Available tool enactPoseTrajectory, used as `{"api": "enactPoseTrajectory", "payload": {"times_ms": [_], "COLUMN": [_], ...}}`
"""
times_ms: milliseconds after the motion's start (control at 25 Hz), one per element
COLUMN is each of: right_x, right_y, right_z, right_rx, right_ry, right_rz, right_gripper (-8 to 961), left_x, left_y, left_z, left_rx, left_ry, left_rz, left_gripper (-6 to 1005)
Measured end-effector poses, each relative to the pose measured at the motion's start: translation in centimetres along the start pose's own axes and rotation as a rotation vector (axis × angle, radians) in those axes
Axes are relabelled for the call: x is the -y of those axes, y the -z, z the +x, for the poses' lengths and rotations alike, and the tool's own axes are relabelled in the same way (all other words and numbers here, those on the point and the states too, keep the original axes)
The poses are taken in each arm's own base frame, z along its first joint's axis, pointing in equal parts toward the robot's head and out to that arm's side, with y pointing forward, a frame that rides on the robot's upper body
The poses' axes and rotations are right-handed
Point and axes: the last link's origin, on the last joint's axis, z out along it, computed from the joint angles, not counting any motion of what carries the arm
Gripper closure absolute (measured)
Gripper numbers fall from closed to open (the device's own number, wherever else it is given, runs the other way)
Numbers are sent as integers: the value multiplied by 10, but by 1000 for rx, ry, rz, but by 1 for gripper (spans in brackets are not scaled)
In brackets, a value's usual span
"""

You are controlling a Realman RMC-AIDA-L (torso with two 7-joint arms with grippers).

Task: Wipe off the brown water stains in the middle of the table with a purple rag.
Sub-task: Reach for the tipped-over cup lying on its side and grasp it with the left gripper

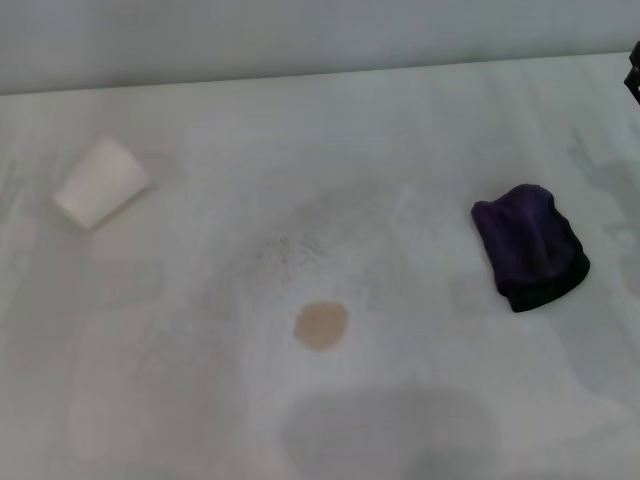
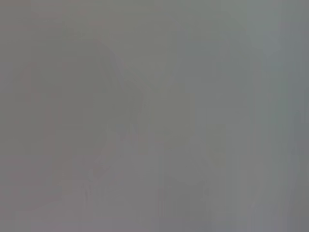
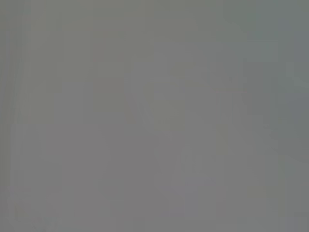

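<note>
Only a small black angular piece of the robot (image 1: 634, 72) shows at the head view's right edge.

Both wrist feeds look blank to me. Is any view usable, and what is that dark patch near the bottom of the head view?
Head view: usable; brown water stain, purple rag and cup readable; the patch looks like a soft shadow on the table. Left wrist view: grey haze. Right wrist view: flat grey.

Bench (image 1: 420, 130): white, faint grey speckles and smudges. Purple rag (image 1: 528, 244): dark purple, blackish lower edge. Brown water stains (image 1: 321, 325): 1 pale tan-brown blot. Cup (image 1: 100, 182): plain white.
</note>
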Motion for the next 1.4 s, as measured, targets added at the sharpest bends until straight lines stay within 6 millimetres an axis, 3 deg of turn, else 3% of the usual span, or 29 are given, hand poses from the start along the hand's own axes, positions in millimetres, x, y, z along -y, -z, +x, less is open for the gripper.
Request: {"api": "enactPoseTrajectory", "payload": {"times_ms": [400, 720, 1400], "right_x": [1, 7, 19], "right_y": [-2, 2, 15], "right_z": [-1, 0, 3], "right_rx": [3, -3, -22], "right_ry": [6, 12, 42], "right_rz": [-2, 18, 31], "right_gripper": [77, 78, 79], "left_x": [-6, -18, -21], "left_y": [0, 10, 29], "left_z": [2, 5, 8], "left_rx": [-18, -60, -44], "left_ry": [12, 44, 147], "left_rz": [-13, -95, -222], "left_gripper": [127, 127, 127]}}
